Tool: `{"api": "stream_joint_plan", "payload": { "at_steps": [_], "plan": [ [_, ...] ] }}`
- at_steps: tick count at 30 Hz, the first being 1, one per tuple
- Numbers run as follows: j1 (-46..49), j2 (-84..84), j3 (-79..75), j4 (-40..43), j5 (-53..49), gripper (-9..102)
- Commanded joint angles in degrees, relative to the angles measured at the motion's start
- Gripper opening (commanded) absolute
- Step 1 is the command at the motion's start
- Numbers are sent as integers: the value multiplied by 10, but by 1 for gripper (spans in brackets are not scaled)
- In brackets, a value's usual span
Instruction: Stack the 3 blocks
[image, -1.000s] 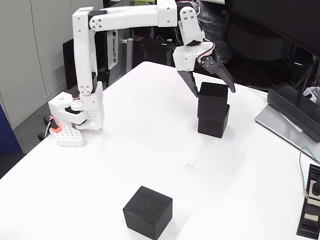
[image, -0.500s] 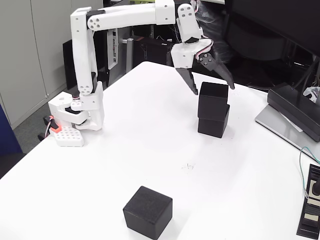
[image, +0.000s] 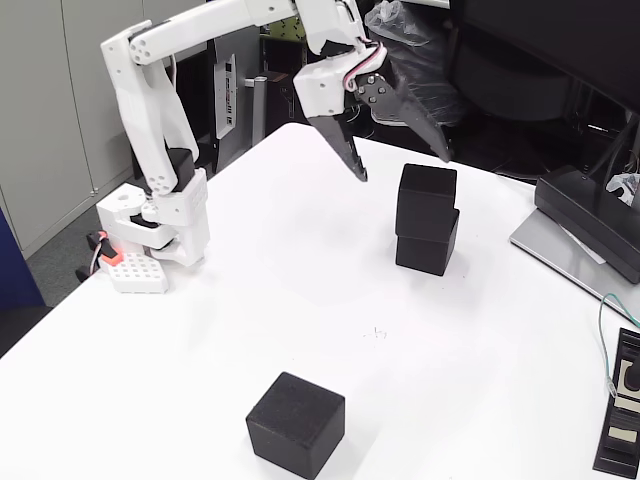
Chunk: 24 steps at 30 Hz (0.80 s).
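gripper (image: 403, 167): spread, empty, lifted off two-block stack (image: 427, 220) near table's far edge; third block (image: 296, 424) near front edge, unstacked.

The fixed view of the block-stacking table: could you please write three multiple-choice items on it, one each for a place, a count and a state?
1. Where is the lone block?
A. near the view's bottom edge
B. on the stack
C. in the gripper

2. How many blocks form the stack?
A. one
B. two
C. three

3. How is the gripper?
A. shut on a block
B. open, holding nothing
C. resting on the table

Answers: 1 A, it sits alone in the foreground; 2 B, one black cube rests on another; 3 B, its fingers are spread in the air up-left of the stack.
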Motion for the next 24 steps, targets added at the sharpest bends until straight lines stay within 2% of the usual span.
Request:
{"api": "stream_joint_plan", "payload": {
  "at_steps": [1, 12, 18, 24],
  "plan": [
    [104, 18, -11, 4, -42, 34],
    [404, 11, -4, -5, -247, 34],
    [463, -23, 44, -82, -294, 34],
    [461, -93, 116, -191, -301, 34]
  ]
}}
